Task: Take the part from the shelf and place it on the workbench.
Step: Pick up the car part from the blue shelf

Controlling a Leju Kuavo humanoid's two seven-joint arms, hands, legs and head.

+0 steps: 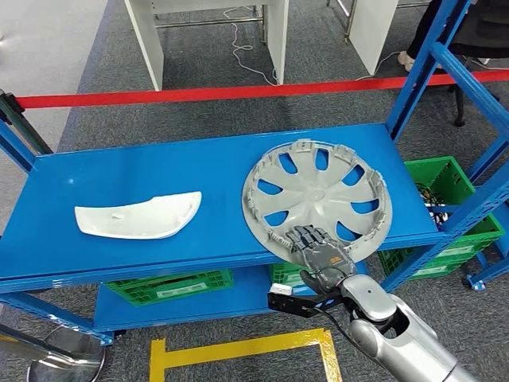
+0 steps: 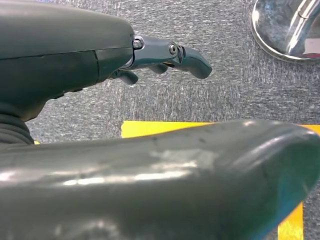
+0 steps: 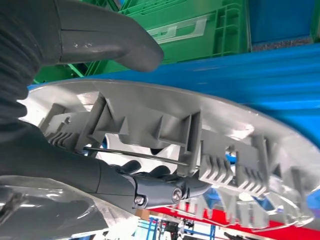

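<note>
The near rim of the round grey plastic wheel cover on the blue metal shelf had the right hand open around it, fingers above and thumb apart from it. The left hand was held open over grey carpet, grasping nothing.

Right robot hand open around the rim, arm extended

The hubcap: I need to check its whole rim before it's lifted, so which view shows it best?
The head view: the hubcap lies whole on the blue shelf, rim and spokes visible, the right robot hand at its near edge. The right wrist view shows a close stretch of ribbed rim. The left wrist view faces floor.
</note>
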